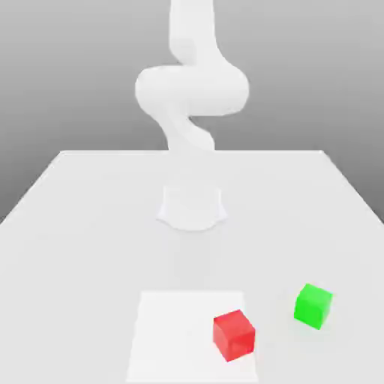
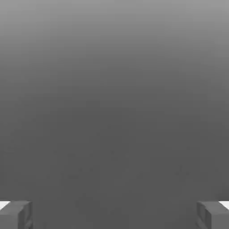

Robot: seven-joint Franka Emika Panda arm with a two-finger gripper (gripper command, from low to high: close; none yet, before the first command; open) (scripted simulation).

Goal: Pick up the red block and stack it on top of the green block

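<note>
The red block [image 1: 234, 335] sits on the white table near its front edge, on the right part of a paler square patch [image 1: 180, 337]. To the exterior view's right of it and slightly farther back, a small gap away, rests the green block [image 1: 313, 304]. In the hand view my gripper [image 2: 114, 214] is open: its two grey fingertips [image 2: 15, 214] stand far apart with nothing between them, in front of a plain grey background. The white arm [image 1: 191, 90] rises from its base and leaves the exterior view at the top.
The arm's round base [image 1: 192, 206] stands in the middle of the table [image 1: 75, 247], behind both blocks. The table's back edge runs across the exterior view behind the base.
</note>
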